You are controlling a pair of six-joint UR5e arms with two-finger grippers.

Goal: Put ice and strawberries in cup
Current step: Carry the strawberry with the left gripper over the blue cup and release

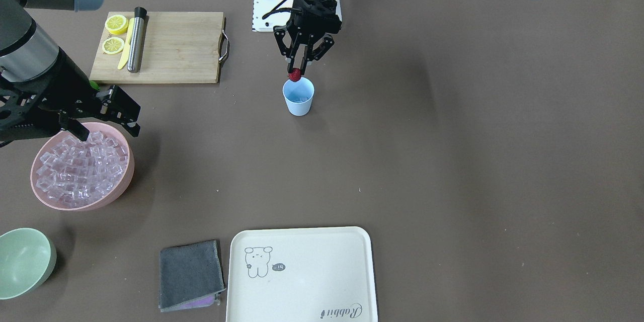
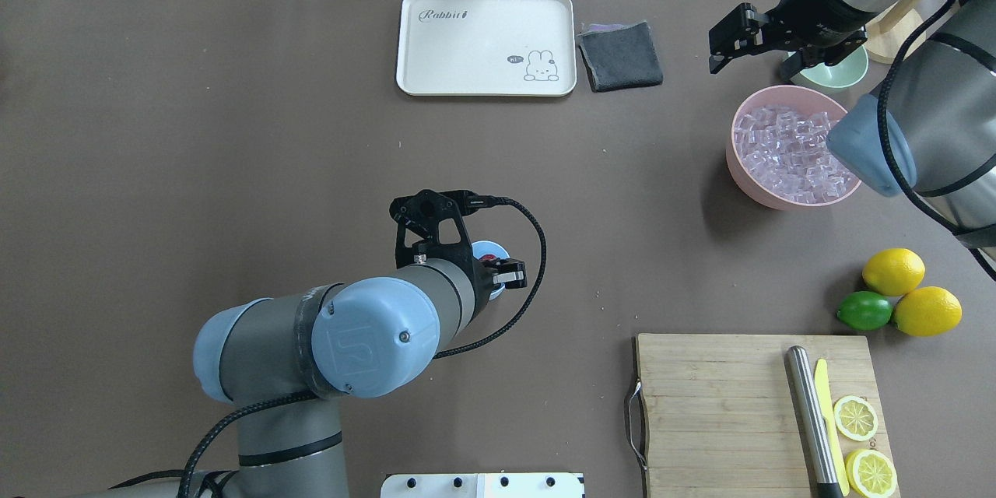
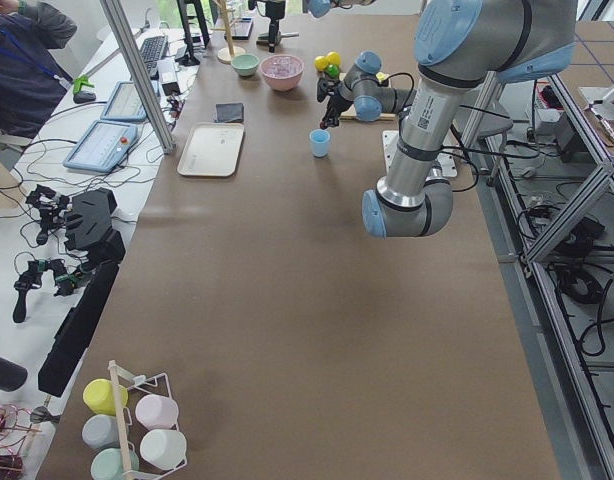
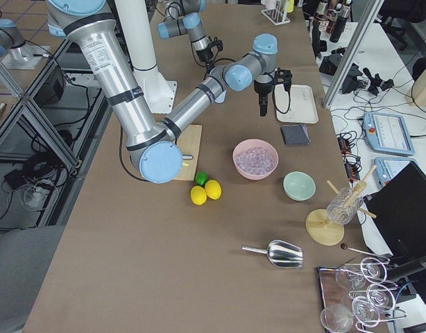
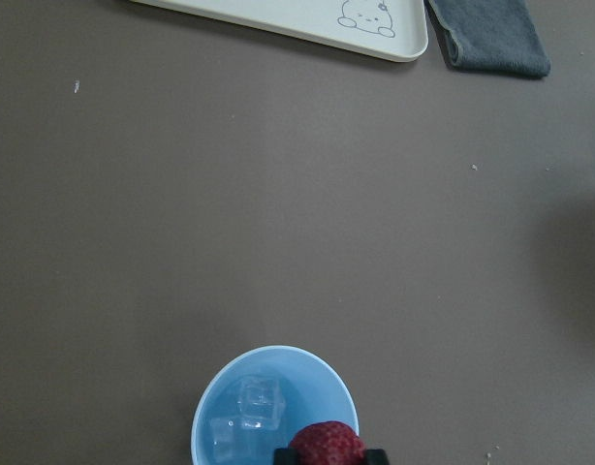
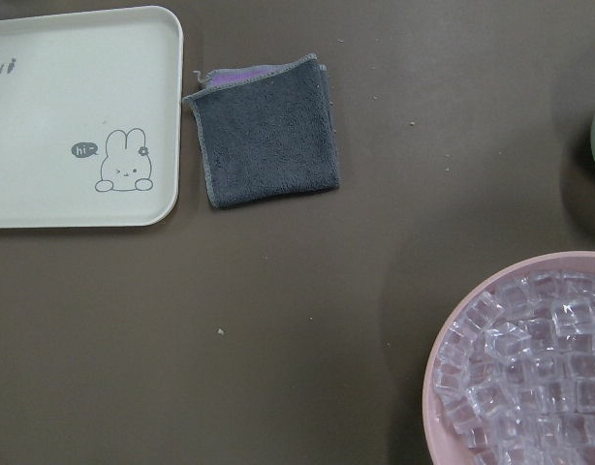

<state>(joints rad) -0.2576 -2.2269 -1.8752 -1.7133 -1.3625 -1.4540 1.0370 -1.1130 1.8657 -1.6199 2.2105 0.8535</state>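
Above the cup (image 1: 298, 96), near its rim, my left claw (image 1: 296, 70) pinches the strawberry (image 1: 295, 76). Let go here, it may clip that rim and roll onto the table (image 1: 453, 161), missing the ice (image 5: 247, 412) inside.

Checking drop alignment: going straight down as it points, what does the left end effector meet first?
Likely the open mouth of the light-blue cup, then the ice cubes inside; depth is uncertain.

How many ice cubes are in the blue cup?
2. One ice cube lies near the middle of the cup; another beside it at the wall. The strawberry, held by the left gripper, may hide more.
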